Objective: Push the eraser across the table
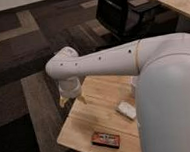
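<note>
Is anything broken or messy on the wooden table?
Nothing looks broken or spilled. The eraser lies flat near the front edge of the table. The white block lies flat beyond it. The robot's hand hangs at the table's left edge, apart from both.

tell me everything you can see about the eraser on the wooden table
The small flat dark rectangular eraser has an orange-red label on its top face. It lies flat near the nearest edge of the light plank-patterned wooden table. Only the tabletop touches it. The small white rounded block sits apart, further back and to the right. The robot's hand hangs by the table's far left edge, clear of it.
</note>
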